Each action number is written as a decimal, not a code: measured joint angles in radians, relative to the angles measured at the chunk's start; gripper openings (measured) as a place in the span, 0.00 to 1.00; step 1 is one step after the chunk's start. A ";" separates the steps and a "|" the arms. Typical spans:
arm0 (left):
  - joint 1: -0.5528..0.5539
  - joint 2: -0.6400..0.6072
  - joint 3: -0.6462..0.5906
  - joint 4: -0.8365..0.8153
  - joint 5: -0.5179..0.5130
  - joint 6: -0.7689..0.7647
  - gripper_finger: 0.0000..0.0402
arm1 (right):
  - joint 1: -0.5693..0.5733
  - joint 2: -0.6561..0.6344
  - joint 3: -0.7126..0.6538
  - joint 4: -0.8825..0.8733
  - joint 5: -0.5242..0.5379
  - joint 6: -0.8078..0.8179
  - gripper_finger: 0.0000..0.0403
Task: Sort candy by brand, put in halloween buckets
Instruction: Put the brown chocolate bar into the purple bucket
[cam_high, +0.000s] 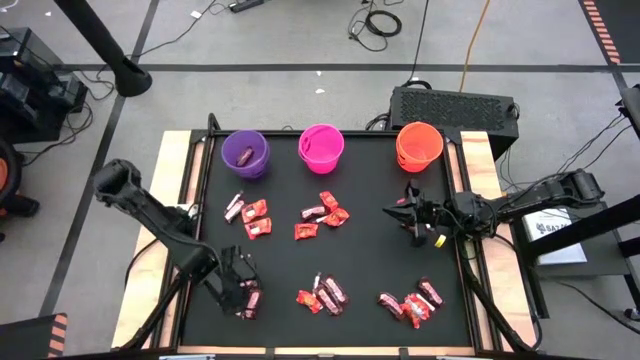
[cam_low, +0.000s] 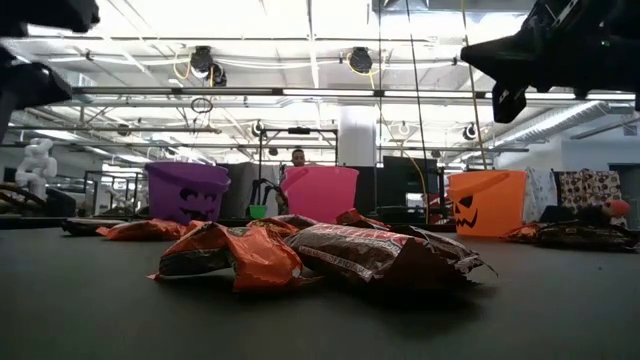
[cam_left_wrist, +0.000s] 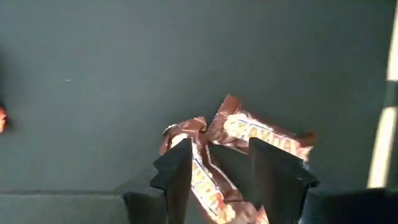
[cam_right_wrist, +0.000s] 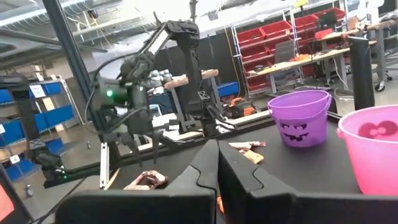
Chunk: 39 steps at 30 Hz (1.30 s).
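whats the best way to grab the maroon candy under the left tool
Judging by its pose, grip the maroon candy across its narrow middle, coming straight down from above. It lies flat on the black mat, overlapping a second wrapper, and the left tool hangs over it with open fingers either side. The crimped ends are flimsy, so avoid them.

High view looks straight down; low view sits level on the table (cam_high: 360, 255) (both share three buckets (cam_low: 321, 192)); wrist views ride the arms.
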 joint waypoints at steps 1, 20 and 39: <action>0.000 0.019 0.000 0.000 0.000 0.021 0.41 | 0.000 0.000 0.000 0.007 0.000 -0.006 0.00; 0.001 0.157 0.000 0.002 -0.044 0.099 0.41 | 0.000 0.000 0.000 0.021 0.001 -0.021 0.00; 0.010 0.205 0.001 -0.001 -0.060 0.126 0.19 | 0.000 0.000 0.000 0.020 0.002 -0.026 0.00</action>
